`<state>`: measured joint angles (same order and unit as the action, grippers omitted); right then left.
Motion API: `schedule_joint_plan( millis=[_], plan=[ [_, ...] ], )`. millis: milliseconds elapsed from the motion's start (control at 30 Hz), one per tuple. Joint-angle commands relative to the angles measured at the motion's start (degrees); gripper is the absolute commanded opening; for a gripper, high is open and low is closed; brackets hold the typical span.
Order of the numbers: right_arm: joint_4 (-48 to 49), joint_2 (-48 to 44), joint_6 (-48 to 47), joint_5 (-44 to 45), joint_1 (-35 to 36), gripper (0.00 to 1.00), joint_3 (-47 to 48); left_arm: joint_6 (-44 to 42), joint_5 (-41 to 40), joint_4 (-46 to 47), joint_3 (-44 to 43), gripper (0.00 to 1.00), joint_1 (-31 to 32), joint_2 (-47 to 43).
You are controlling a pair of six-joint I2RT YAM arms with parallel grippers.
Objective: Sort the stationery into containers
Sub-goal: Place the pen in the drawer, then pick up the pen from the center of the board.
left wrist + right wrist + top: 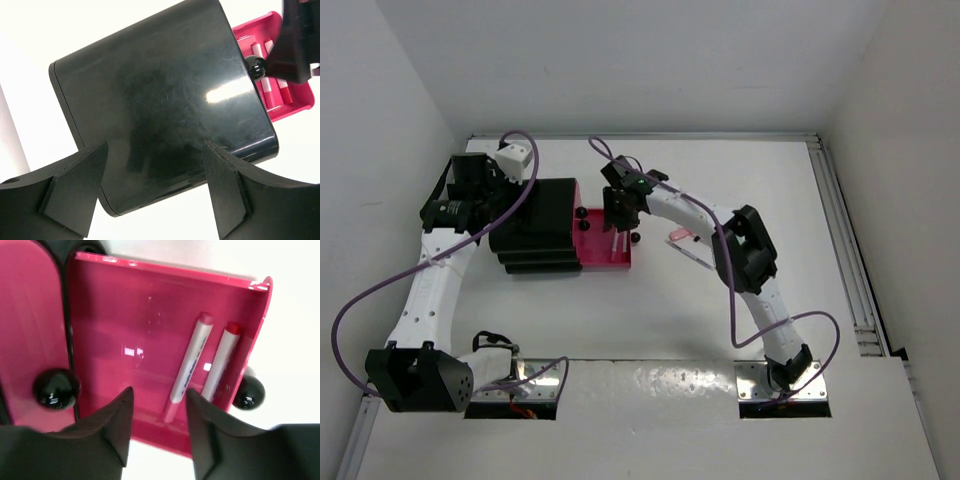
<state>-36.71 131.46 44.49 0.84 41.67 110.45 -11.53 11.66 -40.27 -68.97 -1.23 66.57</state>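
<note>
The black stepped drawer unit (pixel 535 225) has its lowest bright pink drawer (pixel 610 258) pulled open to the right. In the right wrist view the drawer (pixel 125 325) holds a white pen with a pink cap (pixel 190 362) and a white pen with a red cap (pixel 223 360). My right gripper (pixel 157 405) moves partly open and empty over the drawer; in the top view it (pixel 620 215) is right above it. My left gripper (pixel 156 145) is open at the unit's glossy black top (pixel 160 95), holding nothing; in the top view it (pixel 498 212) is at the unit's left side.
A pink pen (pixel 682 237) and a thin white piece (pixel 694 256) lie on the table under my right arm. Round black knobs (pixel 248 392) (pixel 55 388) stick out from the drawer fronts. Walls and a rail (pixel 845 250) bound the table.
</note>
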Motion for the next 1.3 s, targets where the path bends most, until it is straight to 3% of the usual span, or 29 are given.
schedule_joint_plan(
  millis=[0, 67, 200, 300, 367, 467, 800, 1267],
  plan=[
    [-0.5, -10.1, -2.5, -0.6, -1.8, 0.38, -2.0, -0.2, 0.6, 1.2, -0.3, 0.82, -0.7, -1.4],
    [-0.4, -16.4, -5.8, -3.7, -4.1, 0.24, -8.5, -0.2, 0.6, 1.0, -0.6, 0.82, -0.8, -1.5],
    [-2.1, -24.7, -20.3, -2.3, -7.4, 0.17, -19.7, -0.3, 0.9, 1.2, -0.4, 0.82, -0.6, -2.4],
    [-3.1, -28.1, -21.7, 2.9, -12.1, 0.13, -26.8, -0.5, 1.0, 1.2, -0.1, 0.82, -0.6, -2.9],
    [-3.5, -28.9, -20.2, 4.2, -16.8, 0.16, -29.7, -0.7, 1.3, 1.2, 0.4, 0.82, -0.6, -3.5],
    [-3.1, -28.3, -15.1, 8.4, -22.0, 0.4, -31.7, -0.7, 1.4, 1.7, 0.9, 0.82, -0.6, -3.4],
    [-4.3, -17.8, -8.9, 8.3, -29.0, 0.34, -23.7, -0.7, 0.9, 1.8, 0.5, 0.82, -0.5, -2.2],
    [-3.5, -7.3, -6.6, 9.0, -29.3, 0.44, -16.0, 0.5, 0.5, 1.4, 0.5, 0.83, -0.6, -0.7]
  ],
)
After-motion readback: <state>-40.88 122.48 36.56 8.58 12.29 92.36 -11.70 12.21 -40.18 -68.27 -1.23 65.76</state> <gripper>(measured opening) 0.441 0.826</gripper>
